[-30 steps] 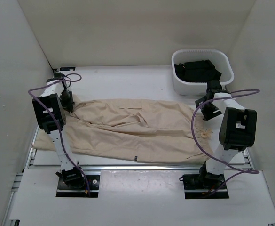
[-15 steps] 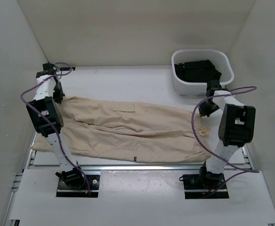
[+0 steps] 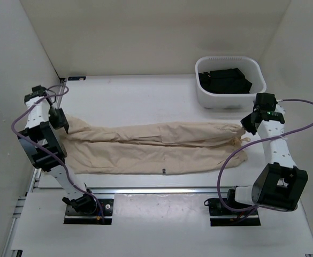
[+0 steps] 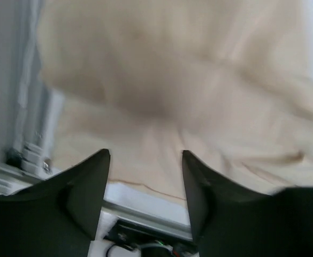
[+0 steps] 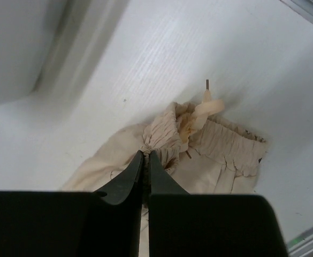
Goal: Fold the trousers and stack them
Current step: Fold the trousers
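Holding the trousers (image 3: 145, 147) stretched long-axis left-to-right across the counter (image 3: 145, 96), my right gripper (image 5: 146, 154) clamped on the gathered waist near the right edge, my left gripper (image 4: 145, 155) with jaws apart over the leg end by the left edge.

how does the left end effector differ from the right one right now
The left end effector is open, with nothing pinched in it; the right end effector is shut on the gathered waistband of the trousers. The left one is at the leg end, the right one at the waist end, nearer the white bin. Both are raised at the cloth's ends.
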### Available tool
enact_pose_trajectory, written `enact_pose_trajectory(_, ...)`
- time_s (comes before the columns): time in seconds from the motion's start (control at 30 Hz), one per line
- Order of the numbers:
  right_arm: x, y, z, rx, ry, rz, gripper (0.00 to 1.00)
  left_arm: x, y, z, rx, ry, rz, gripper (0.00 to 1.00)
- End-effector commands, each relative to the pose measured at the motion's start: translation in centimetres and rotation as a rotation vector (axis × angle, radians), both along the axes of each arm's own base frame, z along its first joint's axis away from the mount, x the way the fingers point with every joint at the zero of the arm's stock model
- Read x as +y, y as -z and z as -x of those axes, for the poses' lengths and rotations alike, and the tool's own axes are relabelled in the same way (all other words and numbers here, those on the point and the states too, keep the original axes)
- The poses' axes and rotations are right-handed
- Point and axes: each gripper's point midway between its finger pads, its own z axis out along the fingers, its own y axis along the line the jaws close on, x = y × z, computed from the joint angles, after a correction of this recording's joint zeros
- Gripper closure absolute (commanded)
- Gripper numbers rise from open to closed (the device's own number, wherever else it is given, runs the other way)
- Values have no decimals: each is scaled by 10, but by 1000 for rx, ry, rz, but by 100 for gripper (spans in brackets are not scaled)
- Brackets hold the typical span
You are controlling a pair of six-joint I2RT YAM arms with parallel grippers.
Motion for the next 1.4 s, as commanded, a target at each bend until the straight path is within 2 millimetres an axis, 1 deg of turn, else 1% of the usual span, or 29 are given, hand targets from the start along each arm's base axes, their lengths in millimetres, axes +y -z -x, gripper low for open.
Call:
enact_pose_trajectory(0.0,-2,2,8,24,-42,33,100,-10,20,35,76,-42,128,30)
enact_pose_trajectory(0.03,1,8,9,39,-53,15,100,-4,29,44,83,-74,144,22)
enact_pose_trajectory(0.07,2,7,6,27,-59,10,100,-1,34,47,82,-89,156,17)
enact_pose_trajectory(0.13,4,11,9,36,-64,0,100,11,40,55,71,-139,170,12)
enact_pose_trajectory(0.2,5,15,11,45,-64,-2,100,16,40,52,25,-159,205,12)
enact_pose_trajectory(0.3,5,15,13,45,-72,3,100,19,22,38,-71,-157,232,12)
enact_pose_trajectory(0.33,4,15,14,49,-83,11,100,23,22,34,-89,-155,221,12)
enact_pose_trajectory(0.4,-2,12,16,52,-76,51,100,29,11,25,-149,-147,184,12)
enact_pose_trajectory(0.43,-6,13,19,68,-76,70,100,31,9,14,-184,-129,162,11)
enact_pose_trajectory(0.5,-20,9,22,83,-58,114,100,37,16,9,-170,-129,142,11)
enact_pose_trajectory(0.53,-24,0,17,61,-58,127,100,34,19,4,-163,-116,147,11)
enact_pose_trajectory(0.57,-28,-4,17,60,-67,141,100,31,29,0,-140,-108,161,11)
enact_pose_trajectory(0.6,-31,-4,15,63,-71,138,100,32,33,-2,-134,-109,164,8)
enact_pose_trajectory(0.63,-32,-9,13,54,-80,148,100,34,32,-9,-150,-103,168,7)
enact_pose_trajectory(0.67,-31,-9,10,61,-102,152,100,29,36,-12,-144,-91,182,0)
enact_pose_trajectory(0.73,-31,-12,5,73,-123,152,100,34,37,-22,-161,-81,148,0)
enact_pose_trajectory(0.8,-33,-14,1,72,-131,159,100,29,48,-29,-140,-63,150,0)
enact_pose_trajectory(0.83,-31,-14,0,69,-137,152,100,32,52,-29,-128,-68,140,0)
enact_pose_trajectory(0.9,-28,-11,-1,71,-139,129,100,31,70,-27,-76,-67,141,0)
enact_pose_trajectory(0.97,-26,-7,-2,68,-136,115,100,27,79,-28,-65,-63,170,0)
enact_pose_trajectory(1.0,-24,-7,-2,66,-142,108,100,23,83,-29,-55,-55,175,2)
enact_pose_trajectory(1.03,-24,-7,-2,63,-133,102,100,19,89,-22,-33,-57,187,7)
enact_pose_trajectory(1.07,-24,-7,-2,63,-133,102,100,19,92,-19,-20,-61,181,17)
enact_pose_trajectory(1.1,-24,-7,-2,63,-133,102,100,19,92,-19,-20,-61,181,32)
enact_pose_trajectory(1.13,-25,-7,-2,65,-128,109,100,22,94,-14,0,-68,162,74)
enact_pose_trajectory(1.17,-26,-7,-2,65,-128,109,100,24,95,-13,5,-71,153,86)
enact_pose_trajectory(1.2,-25,-12,-1,58,-127,112,100,24,91,-14,-5,-70,148,86)
enact_pose_trajectory(1.27,-25,-15,0,58,-127,112,100,33,68,-23,-56,-72,98,86)
enact_pose_trajectory(1.37,-26,-35,4,21,-134,143,100,49,18,-37,-152,-77,8,86)
